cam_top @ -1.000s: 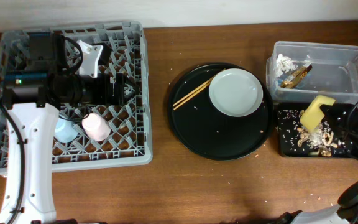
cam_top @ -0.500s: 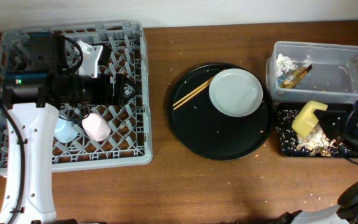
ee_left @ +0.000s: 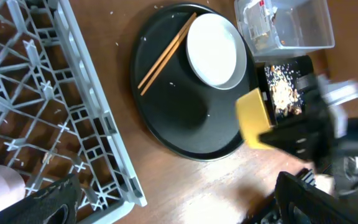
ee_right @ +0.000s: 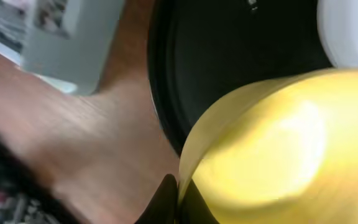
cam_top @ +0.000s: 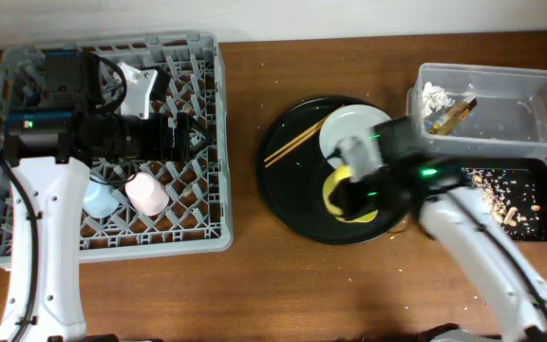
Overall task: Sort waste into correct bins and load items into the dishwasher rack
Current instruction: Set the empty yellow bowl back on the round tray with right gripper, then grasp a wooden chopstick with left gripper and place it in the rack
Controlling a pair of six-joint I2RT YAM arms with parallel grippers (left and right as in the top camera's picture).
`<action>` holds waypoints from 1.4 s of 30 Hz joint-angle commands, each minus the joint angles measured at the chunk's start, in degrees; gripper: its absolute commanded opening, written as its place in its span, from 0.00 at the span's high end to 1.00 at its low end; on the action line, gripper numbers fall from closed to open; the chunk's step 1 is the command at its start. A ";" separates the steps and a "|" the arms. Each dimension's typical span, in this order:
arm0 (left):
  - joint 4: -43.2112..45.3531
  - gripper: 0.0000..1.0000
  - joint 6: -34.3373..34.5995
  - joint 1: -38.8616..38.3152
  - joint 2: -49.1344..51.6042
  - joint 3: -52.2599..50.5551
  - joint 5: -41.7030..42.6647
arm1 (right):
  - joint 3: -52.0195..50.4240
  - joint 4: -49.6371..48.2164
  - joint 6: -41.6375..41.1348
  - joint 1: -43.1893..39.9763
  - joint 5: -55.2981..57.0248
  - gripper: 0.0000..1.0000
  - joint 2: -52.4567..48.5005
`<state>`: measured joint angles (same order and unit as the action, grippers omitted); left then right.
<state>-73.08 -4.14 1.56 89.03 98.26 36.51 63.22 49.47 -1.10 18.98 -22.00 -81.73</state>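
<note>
My right gripper (cam_top: 348, 190) is shut on the rim of the yellow bowl (cam_top: 342, 197), holding it over the round black tray; the pinch shows in the right wrist view (ee_right: 179, 198) with the bowl (ee_right: 278, 143). The white plate (cam_top: 359, 141) and chopsticks (cam_top: 292, 144) lie on that tray. The clear tub (cam_top: 501, 76) holds tissue (cam_top: 435, 95) and a wrapper (cam_top: 454, 116). The shallow black tray (cam_top: 539, 228) holds food scraps (cam_top: 506, 199). My left gripper (cam_top: 183, 138) is open and empty over the grey rack (cam_top: 207, 85), which holds the pink cup (cam_top: 147, 194) and blue cup (cam_top: 98, 198).
The large round black tray (cam_top: 292, 199) sits mid-table between the rack and the bins. Crumbs are scattered on the wooden table around it. The left wrist view shows the rack edge (ee_left: 104, 124), the plate (ee_left: 213, 50) and the yellow bowl (ee_left: 253, 115).
My right arm has swung left with the yellow bowl, from above the shallow black tray to above the round black tray. The left arm has not moved.
</note>
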 commanded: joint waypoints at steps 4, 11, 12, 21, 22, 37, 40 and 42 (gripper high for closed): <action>0.37 0.01 -1.14 -0.37 -0.39 0.90 0.13 | 0.52 -4.07 -9.51 11.37 20.48 0.55 -10.01; 11.43 0.08 1.51 -23.10 8.61 0.90 -31.17 | 8.37 5.86 -14.86 -8.13 10.08 0.37 7.50; 14.47 0.11 1.51 -25.14 12.96 0.90 -32.96 | 8.37 7.91 -14.84 -10.73 9.70 0.37 8.07; 44.81 0.57 -9.49 -29.31 40.06 0.90 -32.96 | 8.35 12.11 -14.21 -12.15 9.75 0.37 6.23; 45.92 0.60 -9.46 -29.31 40.72 0.90 -32.92 | 8.35 12.11 -14.21 -12.15 9.75 0.37 6.23; 43.98 0.65 -9.18 -29.31 41.62 1.84 -32.87 | 8.35 11.91 -14.19 -12.15 9.75 0.37 6.23; 42.73 0.59 -9.18 -29.33 40.41 1.75 -31.34 | 8.35 11.89 -14.19 -12.15 9.77 0.37 6.23; 42.32 0.59 -9.20 -29.42 41.27 1.64 -30.64 | 8.35 11.87 -14.19 -12.15 9.77 0.37 6.23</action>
<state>-30.41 -12.86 -27.70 131.74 99.55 4.08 71.16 61.34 -15.25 7.05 -11.94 -75.50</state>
